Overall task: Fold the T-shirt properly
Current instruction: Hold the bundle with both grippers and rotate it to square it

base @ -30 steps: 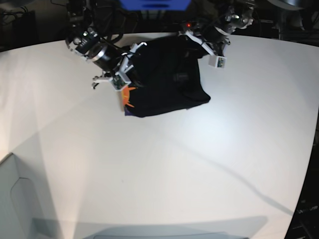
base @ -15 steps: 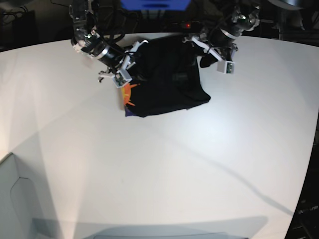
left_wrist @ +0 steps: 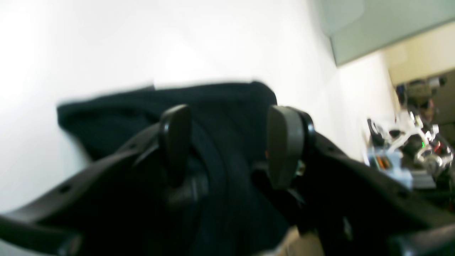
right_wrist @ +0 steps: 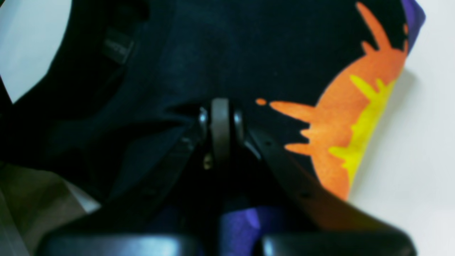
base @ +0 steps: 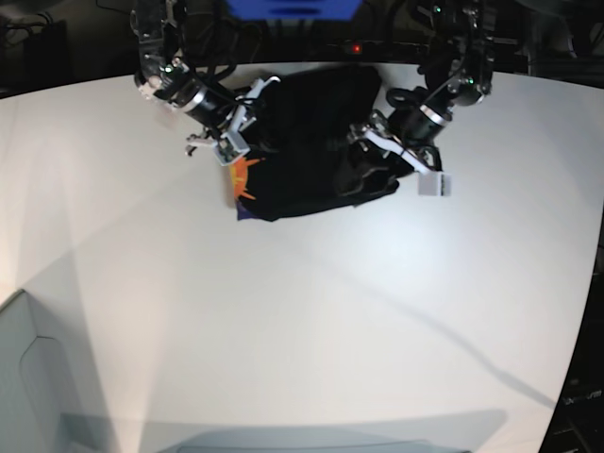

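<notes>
The black T-shirt lies folded at the back of the white table, its orange print peeking out at the left edge. In the right wrist view the T-shirt fills the frame and the orange and yellow print sits on the right. My right gripper is shut, its tips against a crease in the black cloth; I cannot tell whether cloth is pinched. It sits at the shirt's left edge. My left gripper is open just over the T-shirt, at its right edge.
A pale grey box stands at the table's near left corner. Dark equipment and cables line the back edge, with a blue object at the centre. The table's right edge curves away by dark floor.
My left arm has swung from the shirt's back right corner up and forward onto its right edge. My right arm drew back a little early on, then held still. The shirt has not shifted.
</notes>
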